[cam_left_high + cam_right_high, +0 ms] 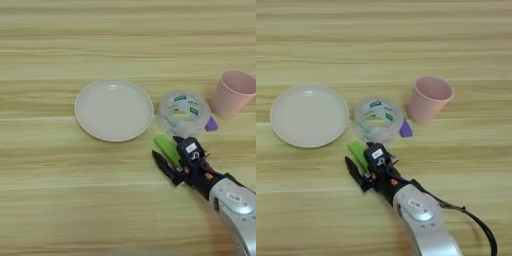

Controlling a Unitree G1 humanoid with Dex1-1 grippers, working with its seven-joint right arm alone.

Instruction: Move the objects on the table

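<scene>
A small bright green block (166, 148) lies on the table (60, 200) just below the clear roll of tape. My right gripper (166, 148) comes in from the lower right, open, one black finger on each side of the green block (357, 150). The pale plate (114, 110) sits to the left of the clear tape. Between the clear tape and the pink cup (233, 93) a purple block (211, 124) peeks out. In the right eye view the gripper (358, 153) and its silver forearm (421, 215) show.
A black cable (481, 227) loops off the forearm at the lower right. Bare wood stretches across the far half of the table and to the lower left of the plate.
</scene>
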